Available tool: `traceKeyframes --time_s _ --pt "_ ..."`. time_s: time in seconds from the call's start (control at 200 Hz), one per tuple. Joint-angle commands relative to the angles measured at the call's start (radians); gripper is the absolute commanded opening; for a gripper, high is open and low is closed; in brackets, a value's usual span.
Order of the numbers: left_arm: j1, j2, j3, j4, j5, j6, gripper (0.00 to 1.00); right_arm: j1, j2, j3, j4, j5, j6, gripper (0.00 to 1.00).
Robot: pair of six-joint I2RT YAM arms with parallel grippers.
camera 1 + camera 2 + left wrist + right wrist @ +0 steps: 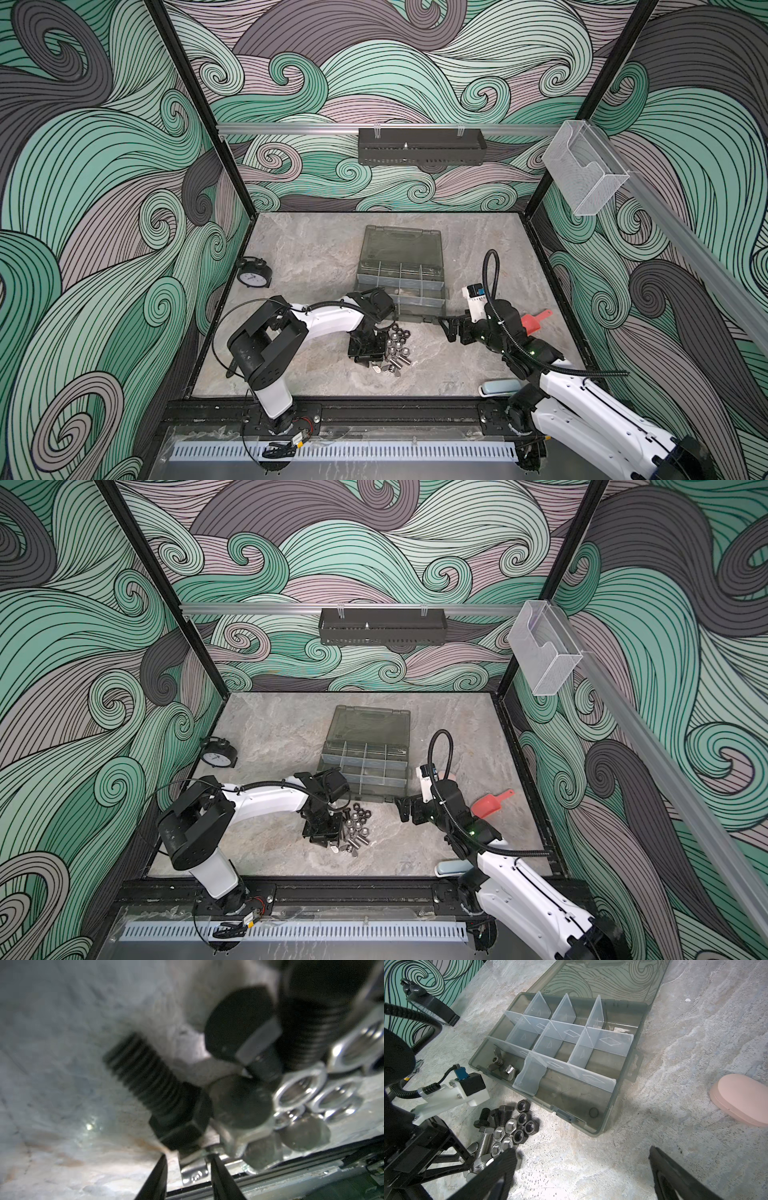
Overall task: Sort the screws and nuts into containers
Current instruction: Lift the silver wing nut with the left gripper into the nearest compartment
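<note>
A pile of black and silver screws and nuts point(397, 349) point(357, 829) point(508, 1126) lies on the table just in front of the open smoky grey-green organizer case point(415, 309) point(571, 1101). My left gripper point(375, 365) point(189, 1159) is down at the pile's near-left edge. Its jaws are open a little, with a small shiny silver part point(193, 1169) between them and a gap on one side. A black screw point(153, 1088) and silver nuts point(299, 1088) lie just beyond. My right gripper point(446, 328) point(581, 1153) stands wide open over bare table to the right of the pile.
Two silver winged parts point(502, 1065) lie in the case's near-left compartment; its lid point(401, 245) lies open behind. An alarm clock point(254, 274) stands at the left. A red scoop point(536, 322), a pink oval thing point(741, 1101) and a pale blue object point(498, 387) are on the right.
</note>
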Motion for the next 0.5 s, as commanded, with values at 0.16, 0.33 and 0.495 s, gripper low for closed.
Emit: traceKeyframes --time_s 0.16,0.33,0.495 --pt "-0.003 0.027 0.007 -0.016 -0.064 0.030 0.20 0.003 -0.012 -0.016 -0.007 0.001 0.001 0.99" --pt "-0.002 -0.019 0.001 -0.031 -0.082 0.032 0.13 0.003 -0.012 -0.015 -0.013 -0.002 0.001 0.99" --pt "0.001 -0.106 0.048 -0.111 -0.112 0.064 0.13 0.003 -0.013 -0.015 -0.017 0.000 0.003 0.99"
